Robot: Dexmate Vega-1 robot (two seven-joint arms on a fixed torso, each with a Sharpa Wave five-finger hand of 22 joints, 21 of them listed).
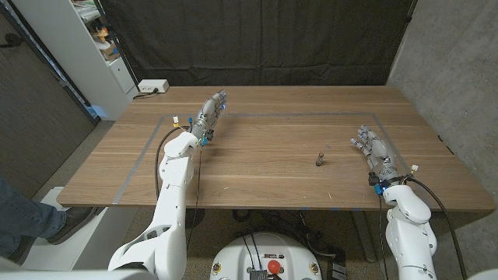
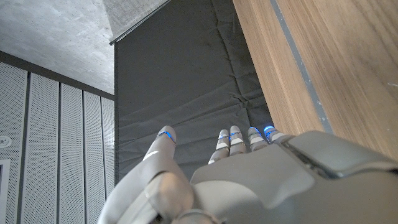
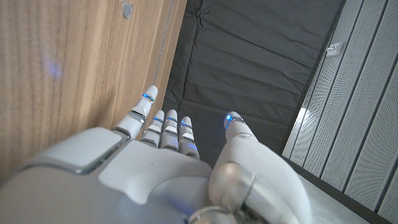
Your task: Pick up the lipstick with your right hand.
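Note:
The lipstick (image 1: 320, 159) is a small dark tube standing upright on the wooden table (image 1: 264, 187), right of the middle. My right hand (image 1: 375, 152) waits about a hand's length to its right, on its edge, fingers straight and apart, holding nothing. The right wrist view looks along the back of my right hand (image 3: 168, 168), and the lipstick (image 3: 127, 9) is not in sight there. My left hand (image 1: 208, 115) is at the table's far left part, fingers extended and empty. The left wrist view also has my left hand (image 2: 249, 174) with straight fingers.
A grey tape line (image 1: 148, 152) marks a rectangle on the table. A white power box (image 1: 152, 86) sits just beyond the far left corner. A black curtain (image 1: 257, 39) hangs behind. A person's leg and shoe (image 1: 31, 222) are at the lower left.

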